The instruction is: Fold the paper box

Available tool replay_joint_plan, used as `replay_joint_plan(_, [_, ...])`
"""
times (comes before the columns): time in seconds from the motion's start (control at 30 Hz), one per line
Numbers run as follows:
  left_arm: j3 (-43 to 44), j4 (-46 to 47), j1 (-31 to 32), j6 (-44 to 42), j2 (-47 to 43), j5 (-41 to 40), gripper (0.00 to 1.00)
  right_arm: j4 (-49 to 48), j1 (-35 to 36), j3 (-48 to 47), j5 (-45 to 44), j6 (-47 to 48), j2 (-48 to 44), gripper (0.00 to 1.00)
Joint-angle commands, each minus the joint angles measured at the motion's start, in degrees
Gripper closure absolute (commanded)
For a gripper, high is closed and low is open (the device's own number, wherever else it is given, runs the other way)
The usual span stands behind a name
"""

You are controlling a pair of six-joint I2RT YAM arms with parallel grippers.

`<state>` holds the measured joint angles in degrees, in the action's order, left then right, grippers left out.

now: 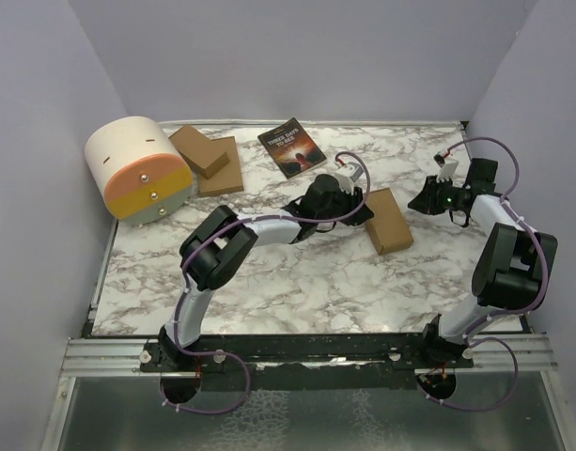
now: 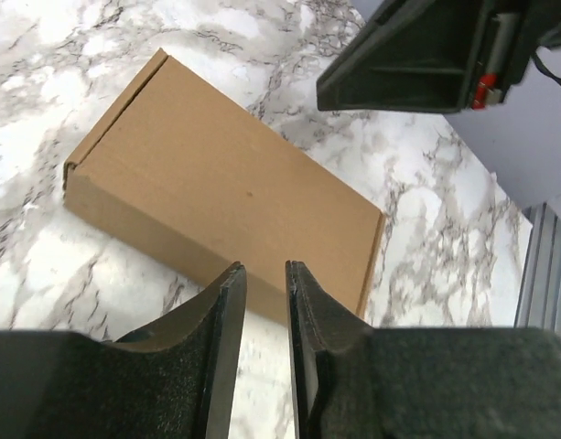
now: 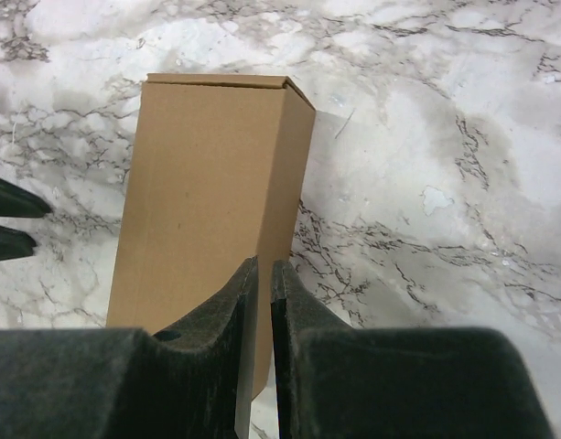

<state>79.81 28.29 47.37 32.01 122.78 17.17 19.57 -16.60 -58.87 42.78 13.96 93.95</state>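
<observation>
The paper box [image 1: 388, 221] is a closed brown carton lying flat on the marble table, right of centre. It also shows in the left wrist view [image 2: 225, 192] and in the right wrist view [image 3: 207, 183]. My left gripper [image 1: 363, 211] is at the box's left side, just short of it; its jaws [image 2: 265, 267] stand a narrow gap apart with nothing between them. My right gripper [image 1: 424, 200] is a little to the right of the box, apart from it, and is slightly open and empty [image 3: 264, 263].
A cream and orange drum-shaped container [image 1: 139, 169] stands at the back left. A stack of flat brown cardboard pieces [image 1: 208, 160] lies next to it. A dark-covered book [image 1: 292, 147] lies at the back centre. Walls close in on the left, back and right.
</observation>
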Motion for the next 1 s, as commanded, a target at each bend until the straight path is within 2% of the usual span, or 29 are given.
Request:
replay_joint_plan(0.0, [-6.5,2.07,0.18,-7.77,-10.21,-2.55,0.71,0.19,-0.27,0.24,6.15,3.78,-1.47,0.87])
replay_joint_plan(0.13, [-15.19,7.08,-0.31,-10.3,-16.65,-4.7,0.65,0.68,-0.27,0.57,10.73,4.37,-2.37,0.87])
replay_joint_plan(0.23, [-22.36,11.75,-1.43,-9.27,-20.99,-6.57,0.5,2.45,-0.27,0.0,13.48,6.16,-2.72,0.87])
replay_joint_plan(0.3, [-26.72,15.06,-2.9,-6.83,-22.72,-5.48,0.44,3.76,-0.26,-0.42,15.03,7.38,-2.97,0.86])
replay_joint_plan(0.43, [-37.3,24.28,-7.92,2.54,-24.7,-1.07,0.37,4.06,-0.27,-0.01,15.84,8.73,-4.45,0.86])
replay_joint_plan(0.53, [-45.05,32.21,-10.75,6.66,-27.83,-1.88,0.35,3.15,-0.27,0.65,15.23,8.83,-6.14,0.86])
replay_joint_plan(0.6, [-46.95,30.87,-11.47,5.02,-30.78,-3.26,0.34,2.71,-0.27,0.94,14.82,8.9,-7.88,0.86])
replay_joint_plan(0.73, [-45.49,16.52,-11.6,-2.5,-37.53,-7.49,0.33,0.86,-0.27,2.2,14.48,9.07,-12.76,0.86])
replay_joint_plan(0.83, [-47.18,14.42,-11.8,-4.68,-42.74,-8.91,0.3,-1.23,-0.27,3.25,14.22,9.31,-17.41,0.85])
replay_joint_plan(0.97, [-52.35,18.41,-12.38,-3.79,-52.19,-11.27,0.11,-3.36,-0.27,3.82,15.44,10.53,-23.45,0.76])
